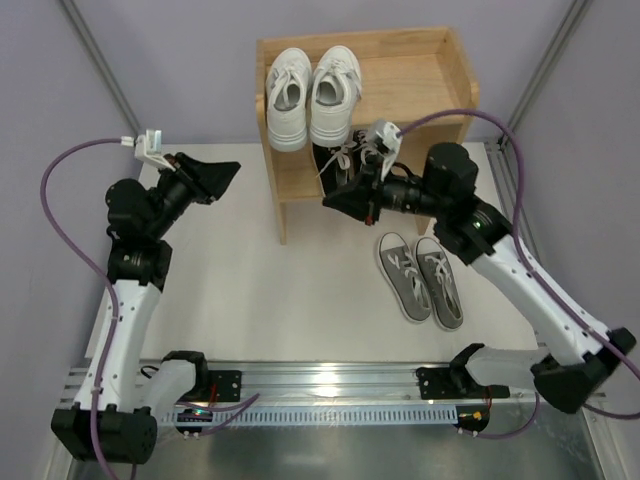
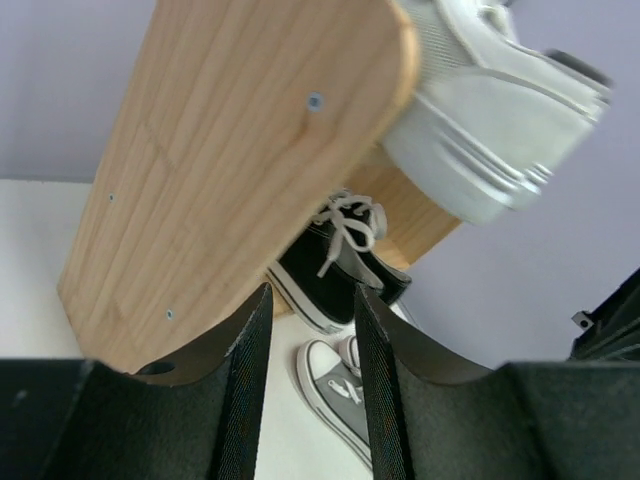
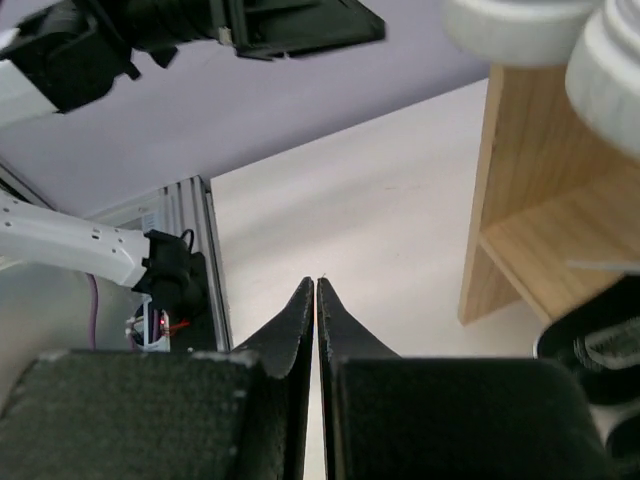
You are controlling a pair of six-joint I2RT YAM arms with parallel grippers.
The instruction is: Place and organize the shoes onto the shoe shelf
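Note:
The wooden shoe shelf (image 1: 430, 75) stands at the back. The white sneakers (image 1: 308, 92) sit side by side on its top tier, left part. The black sneakers (image 1: 338, 165) are on the lower tier, partly hidden by my right arm; they also show in the left wrist view (image 2: 335, 265). The grey sneakers (image 1: 420, 278) lie as a pair on the table in front of the shelf. My right gripper (image 1: 333, 200) is shut and empty, in front of the lower tier. My left gripper (image 1: 232, 172) is open and empty, left of the shelf (image 2: 230, 170).
A metal rail (image 1: 330, 385) runs along the near table edge with the arm bases on it. Lilac walls close in the back and sides. Purple cables (image 1: 60, 230) loop beside both arms.

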